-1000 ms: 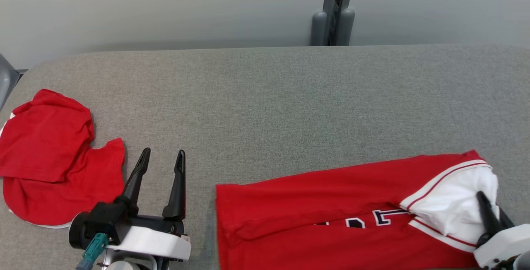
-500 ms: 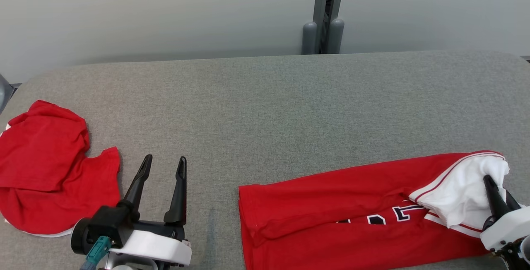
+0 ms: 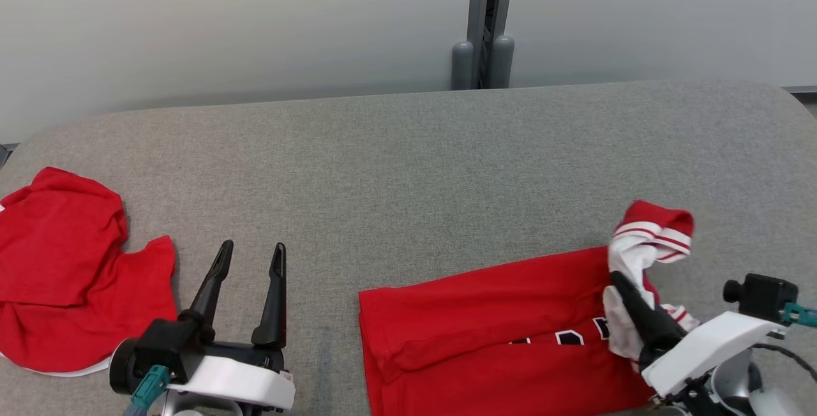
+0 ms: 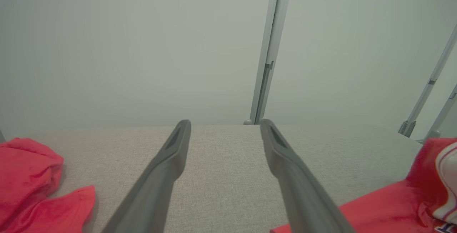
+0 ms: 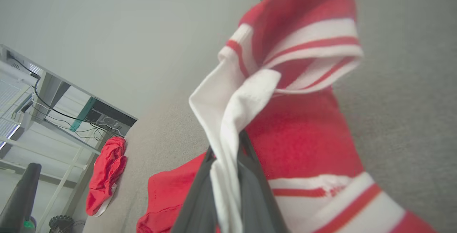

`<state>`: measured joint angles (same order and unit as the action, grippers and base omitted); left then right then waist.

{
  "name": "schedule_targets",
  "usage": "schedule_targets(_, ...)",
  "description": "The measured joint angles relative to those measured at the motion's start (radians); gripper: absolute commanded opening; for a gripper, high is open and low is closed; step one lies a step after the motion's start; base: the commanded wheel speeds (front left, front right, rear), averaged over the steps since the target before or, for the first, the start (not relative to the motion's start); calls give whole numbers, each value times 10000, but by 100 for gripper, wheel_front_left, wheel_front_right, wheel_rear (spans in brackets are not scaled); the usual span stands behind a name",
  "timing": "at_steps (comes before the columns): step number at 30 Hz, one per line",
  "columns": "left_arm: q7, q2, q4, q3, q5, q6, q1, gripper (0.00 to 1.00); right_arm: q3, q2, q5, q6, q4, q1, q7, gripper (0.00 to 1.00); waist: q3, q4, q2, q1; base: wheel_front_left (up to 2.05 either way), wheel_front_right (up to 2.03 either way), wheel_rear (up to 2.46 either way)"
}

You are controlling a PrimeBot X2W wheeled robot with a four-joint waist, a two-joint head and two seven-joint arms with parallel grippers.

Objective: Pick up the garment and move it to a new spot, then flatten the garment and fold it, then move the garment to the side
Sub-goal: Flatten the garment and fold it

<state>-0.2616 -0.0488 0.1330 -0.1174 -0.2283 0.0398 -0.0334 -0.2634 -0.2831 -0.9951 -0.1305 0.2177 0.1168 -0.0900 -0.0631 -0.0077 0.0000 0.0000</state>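
A crumpled red cloth (image 3: pixel 64 275) lies on the grey table (image 3: pixel 408 167) just to the left of the left gripper (image 3: pixel 252 249), apart from its fingers. In the left wrist view the same cloth (image 4: pixel 25 176) sits at the lower left, outside the left finger. The left gripper (image 4: pixel 225 124) hovers low over the table with its 2 dark fingers spread wide and bare padding between them; it holds nothing.

To the right of that gripper, across a strip of bare table, the garment (image 3: pixel 485 333) lies on the table. It is a red jersey with dark lettering near its right end, and its far side is folded over into a thick band. Its near corner reaches into the lower right of the left wrist view (image 4: pixel 375 208).

At the garment's right end the right gripper (image 3: pixel 618 279) is closed on the white sleeve (image 3: pixel 651 231). The sleeve is lifted off the table, and its red-and-white striped cuff flops over above the fingertips. The right wrist view shows the white cloth pinched between the 2 fingers (image 5: pixel 250 176), with red fabric (image 5: pixel 303 136) draped to their right.

Beyond both grippers, a grey post (image 3: pixel 483 20) stands behind the table's far edge against a pale wall (image 3: pixel 191 20).
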Motion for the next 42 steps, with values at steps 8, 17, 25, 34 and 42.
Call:
schedule_targets(8, 0, -2, -65, -25, -25, -2, -36, 100, 650, 1969, -318, 4, -1482, -940, -1584, 0, -31, 259, 0, 0, 0, 0, 0)
schedule_targets(17, 0, 2, -31, -4, 6, 29, -84, 100, -378, 2324, -2272, 10, -1430, -1257, -1526, 0, -136, 662, 0, 0, 0, 0, 0)
schedule_targets(25, 0, -2, -27, -127, -31, -19, -150, 100, -2286, 2347, -3177, 10, -458, -362, -401, 0, -327, 1077, 0, -1, 0, 0, 0)
schedule_targets(34, 0, -4, 17, -343, -150, -73, -319, 100, -3189, 2347, -3567, 10, 823, 541, 247, 0, -527, 1556, 0, 0, 0, 0, 0)
schedule_targets(42, 0, -4, 79, -382, -201, -157, -330, 100, -3756, 2362, -4330, 10, 1586, 1063, 476, 100, -611, 1942, 0, 0, 0, 0, 0)
